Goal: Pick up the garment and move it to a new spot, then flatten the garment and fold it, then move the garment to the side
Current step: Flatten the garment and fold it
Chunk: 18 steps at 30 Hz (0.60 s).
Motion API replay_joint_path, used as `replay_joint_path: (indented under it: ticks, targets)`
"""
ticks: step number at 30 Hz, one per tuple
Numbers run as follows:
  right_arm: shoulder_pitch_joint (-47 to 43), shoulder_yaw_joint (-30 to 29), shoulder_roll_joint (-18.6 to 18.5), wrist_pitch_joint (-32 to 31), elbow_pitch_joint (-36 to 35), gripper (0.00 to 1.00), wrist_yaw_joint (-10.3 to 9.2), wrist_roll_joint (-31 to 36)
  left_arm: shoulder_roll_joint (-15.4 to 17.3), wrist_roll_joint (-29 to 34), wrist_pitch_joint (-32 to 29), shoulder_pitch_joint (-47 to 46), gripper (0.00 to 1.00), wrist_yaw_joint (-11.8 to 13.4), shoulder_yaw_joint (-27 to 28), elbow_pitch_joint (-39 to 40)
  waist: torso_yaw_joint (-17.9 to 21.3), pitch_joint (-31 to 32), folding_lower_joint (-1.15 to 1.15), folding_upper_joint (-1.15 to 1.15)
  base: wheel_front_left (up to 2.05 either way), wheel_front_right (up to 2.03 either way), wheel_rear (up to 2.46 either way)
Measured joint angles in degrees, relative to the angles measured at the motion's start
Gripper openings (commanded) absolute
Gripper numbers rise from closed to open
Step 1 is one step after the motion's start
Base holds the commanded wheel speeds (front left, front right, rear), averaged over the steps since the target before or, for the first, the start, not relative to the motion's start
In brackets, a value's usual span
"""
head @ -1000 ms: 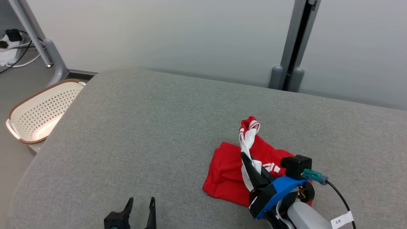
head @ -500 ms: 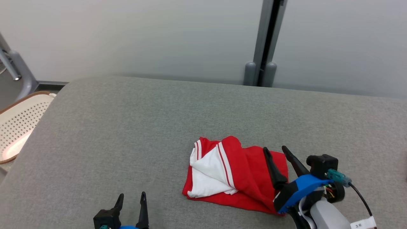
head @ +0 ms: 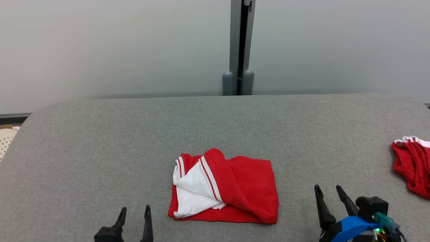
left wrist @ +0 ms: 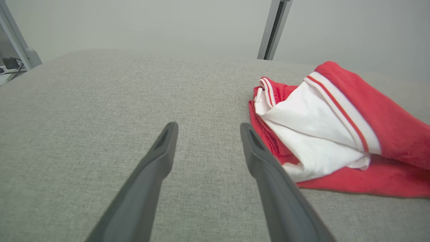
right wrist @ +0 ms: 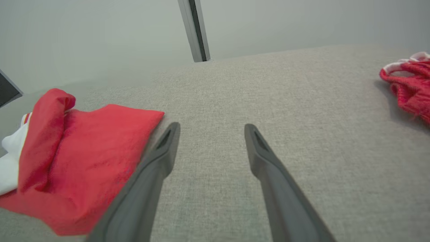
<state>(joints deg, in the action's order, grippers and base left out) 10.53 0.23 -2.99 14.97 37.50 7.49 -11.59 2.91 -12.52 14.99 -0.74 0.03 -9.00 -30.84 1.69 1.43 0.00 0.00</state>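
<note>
Over the grey surface (head: 100,144) you have two tools, both released and empty: left tool (head: 135,208), right tool (head: 327,187). Between them lies one folded red-and-white garment (head: 242,188); a second, crumpled red garment (head: 411,168) sits at the right edge.

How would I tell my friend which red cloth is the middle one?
Find the big grey surface below the wall post. In its middle lies the garment. It is loosely folded with a big white flap, unlike the crumpled red heap at the right edge.

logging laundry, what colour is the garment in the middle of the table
Red garment with a white panel edged in red stripes; clearest in the left wrist view.
</note>
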Motion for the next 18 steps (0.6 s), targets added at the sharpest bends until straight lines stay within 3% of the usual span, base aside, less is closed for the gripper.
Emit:
replay_joint_path:
  ticks: [6,12,14,15,18]
  targets:
    - [-2.6,0.7,0.1,0.0,-0.2,1.0,0.0,-1.1,0.0,-1.2,0.0,2.1,1.0,0.3,0.6,1.0,1.5,0.8,0.0,0.0,0.0,0.0,0.0]
    - [-1.8,0.5,0.0,0.0,-0.1,1.0,0.0,0.0,0.0,-1.0,0.0,2.1,1.0,0.3,-0.8,1.0,0.5,0.6,0.0,0.0,0.0,0.0,0.0]
    - [-1.0,1.2,0.0,0.0,0.6,0.28,0.0,0.0,0.0,-1.0,0.0,1.8,1.0,0.2,-1.1,0.7,-0.3,0.5,0.0,0.0,0.0,0.0,0.0]
    - [-0.4,1.8,0.1,0.0,1.4,0.0,0.0,0.0,0.0,-1.0,0.0,1.8,1.0,0.2,-1.2,0.7,-0.7,0.5,0.0,0.0,0.0,0.0,0.0]
    - [2.3,2.8,0.1,0.0,4.4,0.0,0.0,-0.3,0.0,-1.6,0.0,1.7,1.0,0.2,-1.3,0.3,-2.4,0.2,0.0,0.0,0.0,0.0,0.0]
